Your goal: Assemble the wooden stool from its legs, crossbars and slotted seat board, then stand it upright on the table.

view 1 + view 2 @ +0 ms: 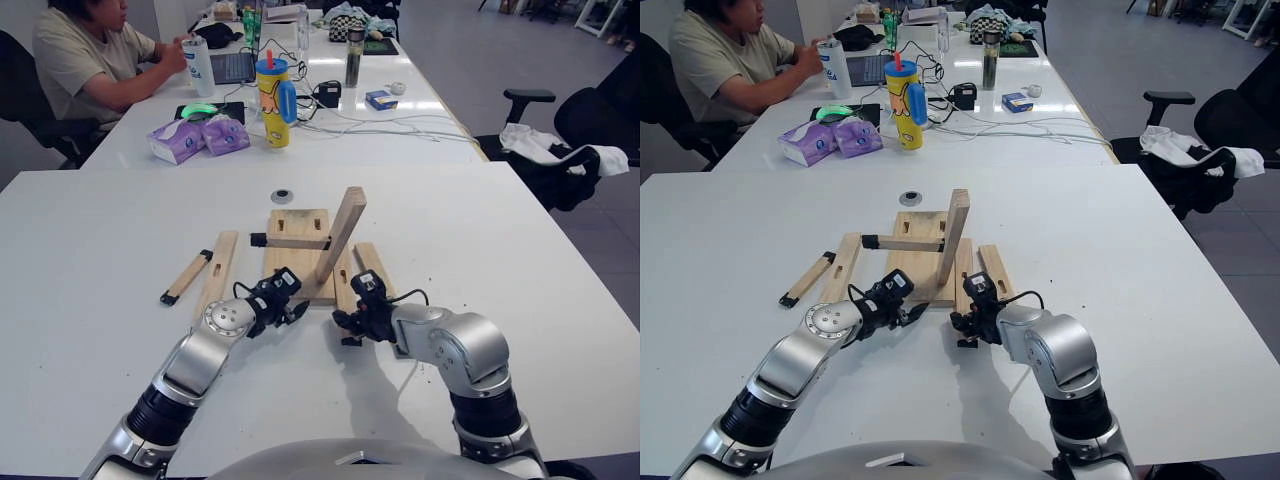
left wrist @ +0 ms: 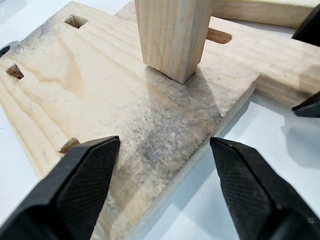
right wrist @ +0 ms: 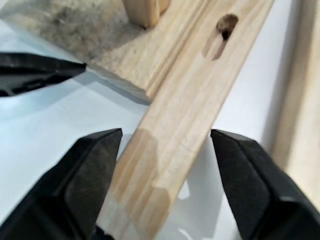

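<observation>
Right gripper [image 3: 166, 132]: fingers wide apart, holding nothing, one on each side of the near end of a loose leg [image 3: 185, 100]. Whether either pad touches the wood cannot be confirmed. This leg lies flat on the table [image 1: 90, 250]. Its long axis runs from the gripper toward the far edge, alongside the right edge of the seat board [image 2: 100, 90] and touching it or just beside it. Its mortise slot [image 3: 222, 30] faces up, farther along from the fingers. The right arm is the nearer arm to this leg, so the judgement is that a straight close would grip it across its width. A second loose leg [image 1: 375, 268] lies just beside it on the outer side, roughly parallel. Left gripper [image 2: 165, 140]: fingers also wide apart and empty, straddling the near edge of the seat board a little left of that edge's middle, and apparently clear of the wood. The board lies flat at mid-table. One fitted leg [image 2: 172, 35] stands in it close to its near right corner, tilted away and to the right, not plumb. A crossbar [image 1: 295, 243] juts sideways from the fitted leg, to the left above the board. To the left of the board, well apart from both grippers, lie a third loose leg [image 1: 218, 272] and a short crossbar [image 1: 187, 276]. Assembly is judged to be at an early stage.
</observation>
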